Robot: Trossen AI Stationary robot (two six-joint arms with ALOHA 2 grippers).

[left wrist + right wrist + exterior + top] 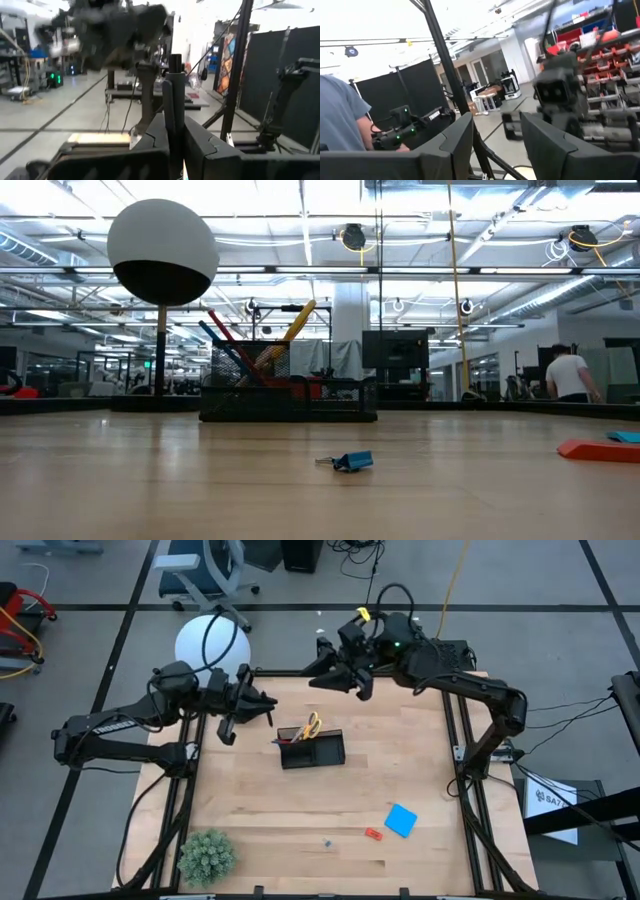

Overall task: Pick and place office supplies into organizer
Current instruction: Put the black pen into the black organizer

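Black mesh organizer (313, 749) at table centre; yellow-handled scissors (311, 725) and red and blue pens (224, 340) upright inside. Blue note pad (401, 820), red-orange piece (373, 834), small blue clip (326, 841) lie near front-right.

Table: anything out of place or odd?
Nothing damaged or spilled. Three supplies lie loose on the table, away from the organizer: blue note pad, red-orange piece, small blue-grey clip. The scissors and pens already stand in it.
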